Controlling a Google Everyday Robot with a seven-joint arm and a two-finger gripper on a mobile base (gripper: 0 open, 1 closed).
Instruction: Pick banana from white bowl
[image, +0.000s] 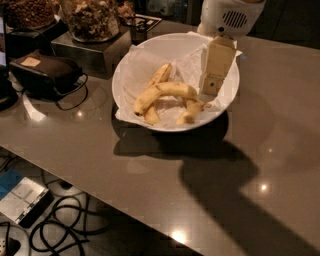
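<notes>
The banana (165, 91) is long, yellow and unpeeled, gently curved, with brownish tips. It lies flat near the middle of the white bowl (123, 67), one end toward the bowl's left rim and the other toward its right side. The bowl is wide, round and smooth, lined with crumpled paper napkins (142, 65). The gripper (210, 89) hangs above the bowl's right side, just beside the banana's right end.

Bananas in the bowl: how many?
3: the longest banana mid-bowl, a second crossing beneath it, a third below the hand at the bowl's right. Napkins may hide more.
</notes>
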